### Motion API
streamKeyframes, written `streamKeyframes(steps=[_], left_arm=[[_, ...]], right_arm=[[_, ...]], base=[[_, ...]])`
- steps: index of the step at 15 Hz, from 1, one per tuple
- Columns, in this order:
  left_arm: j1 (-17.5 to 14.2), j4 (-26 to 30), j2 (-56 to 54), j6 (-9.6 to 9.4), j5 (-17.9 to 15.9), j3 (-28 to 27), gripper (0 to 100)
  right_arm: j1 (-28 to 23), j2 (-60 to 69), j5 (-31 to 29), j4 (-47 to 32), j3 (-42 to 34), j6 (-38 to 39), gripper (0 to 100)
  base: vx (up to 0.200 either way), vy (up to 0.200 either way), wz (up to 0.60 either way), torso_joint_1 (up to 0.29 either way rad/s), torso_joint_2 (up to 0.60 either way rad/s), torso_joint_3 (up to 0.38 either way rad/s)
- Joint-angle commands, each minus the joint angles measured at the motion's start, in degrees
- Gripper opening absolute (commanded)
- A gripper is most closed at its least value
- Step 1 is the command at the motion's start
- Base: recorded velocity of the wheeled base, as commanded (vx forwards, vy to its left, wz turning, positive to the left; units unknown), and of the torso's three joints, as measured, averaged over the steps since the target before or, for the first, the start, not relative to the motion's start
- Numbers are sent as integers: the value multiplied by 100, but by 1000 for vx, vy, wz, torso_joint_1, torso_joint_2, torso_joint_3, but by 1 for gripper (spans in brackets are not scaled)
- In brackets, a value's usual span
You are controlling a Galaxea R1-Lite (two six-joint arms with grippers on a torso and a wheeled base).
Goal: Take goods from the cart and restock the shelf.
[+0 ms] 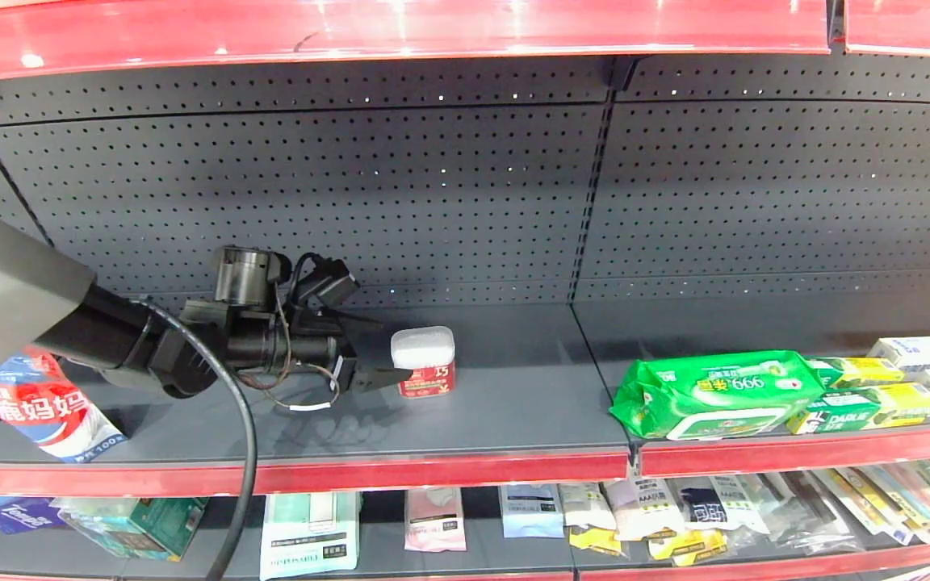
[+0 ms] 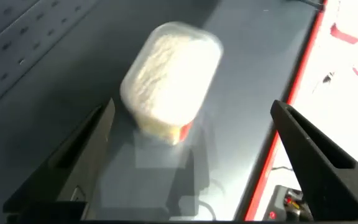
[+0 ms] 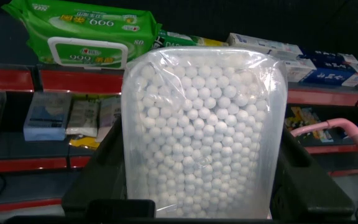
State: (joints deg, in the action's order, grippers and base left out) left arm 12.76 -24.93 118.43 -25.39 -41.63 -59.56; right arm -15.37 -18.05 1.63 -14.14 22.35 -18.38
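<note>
Small tub blurred in L wrist view, label unreadable. Bag of white beads covers fingertips of R gripper; bag's bottom cut by frame edge. Blue-red pouch at left end of shelf partly behind L arm. Boxes at right end cut off.

The left arm enters from the left edge of the head view and stretches level toward the centre of the frame. Its grey casing gives way to black joints, with a black cable looping below. Its wrist lies horizontal. The left gripper points right, just left of centre, and its two black fingers are spread wide apart. The right gripper, low in the right wrist view, clasps a clear packet of white beads between its black fingers.
</note>
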Motion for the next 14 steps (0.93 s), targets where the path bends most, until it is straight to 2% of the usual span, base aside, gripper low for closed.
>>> streamKeyframes(steps=[1, 2, 3, 5, 8, 9, 10, 14], left_arm=[[95, 252, 66, -238, 6, -231, 100], [86, 533, 136, -528, 15, -416, 100], [86, 691, 171, -677, 15, -512, 100], [77, 1588, 347, -1196, 50, -1207, 100], [86, 2317, 585, -1697, 59, -1971, 100], [86, 2554, 593, -1785, 67, -2086, 100], [95, 2959, 602, -1969, 67, -2279, 100], [95, 3846, 883, -2681, 393, -2938, 100]], right_arm=[[-1, -5, 4, -1, -11, 1, 0], [-1, -5, 4, -1, -11, 1, 0], [-1, -5, 4, -1, -11, 1, 0], [8, -5, 4, -1, -28, 10, 0], [8, 39, 4, -1, -46, 1, 0], [8, 48, 4, -1, -55, 1, 0], [8, 48, 4, -1, -72, 1, 0], [-1, 74, 12, -1, -160, 1, 0]], base=[[0, 0, 0, 0, 0, 0], [0, 0, 0, 0, 0, 0], [0, 0, 0, 0, 0, 0], [0, 0, 0, 0, 0, 0], [0, 0, 0, 0, 0, 0], [0, 0, 0, 0, 0, 0], [0, 0, 0, 0, 0, 0], [0, 0, 0, 0, 0, 0]])
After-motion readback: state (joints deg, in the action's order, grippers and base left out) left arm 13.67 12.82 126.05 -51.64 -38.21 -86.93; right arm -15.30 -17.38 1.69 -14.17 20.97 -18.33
